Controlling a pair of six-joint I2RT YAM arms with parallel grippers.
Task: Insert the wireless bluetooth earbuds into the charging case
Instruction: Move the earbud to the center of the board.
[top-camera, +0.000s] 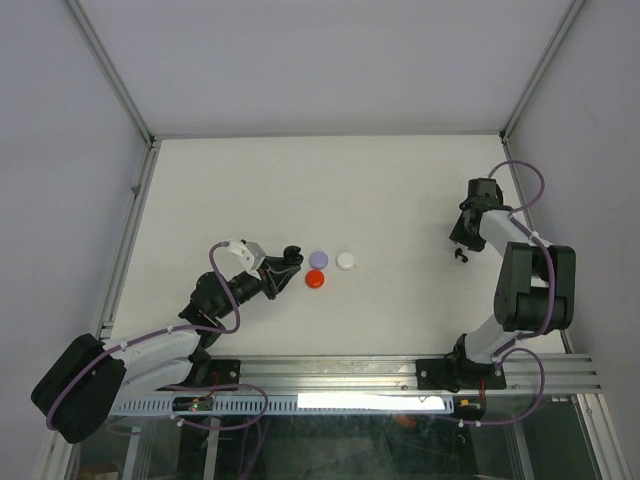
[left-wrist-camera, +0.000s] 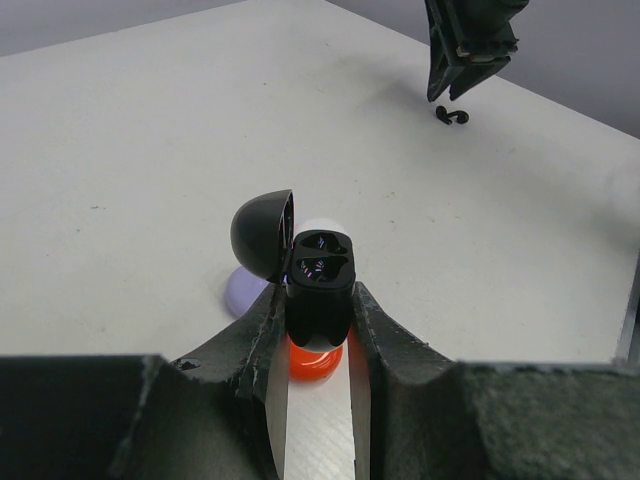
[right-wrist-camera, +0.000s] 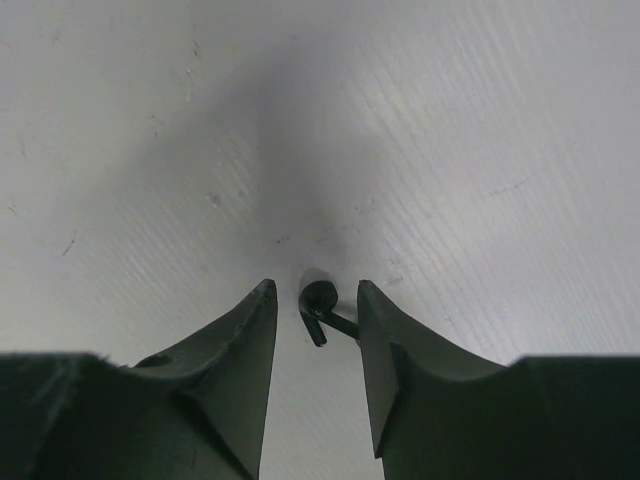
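Note:
My left gripper (top-camera: 284, 266) is shut on the black charging case (top-camera: 292, 256) and holds it over the table. In the left wrist view the case (left-wrist-camera: 320, 262) sits upright between the fingers with its lid (left-wrist-camera: 260, 235) open to the left and both sockets empty. The black earbuds (right-wrist-camera: 322, 303) lie on the white table between the open fingers of my right gripper (right-wrist-camera: 314, 290); one stem reaches the right finger. I cannot tell whether it is one bud or two. They also show in the top view (top-camera: 461, 257) under my right gripper (top-camera: 459, 244).
Three small round discs lie just past the case: purple (top-camera: 319, 259), white (top-camera: 346, 260) and red (top-camera: 315, 279). The red disc (left-wrist-camera: 318, 362) shows just below the held case in the left wrist view. The white table (top-camera: 330, 190) has metal rails along its sides.

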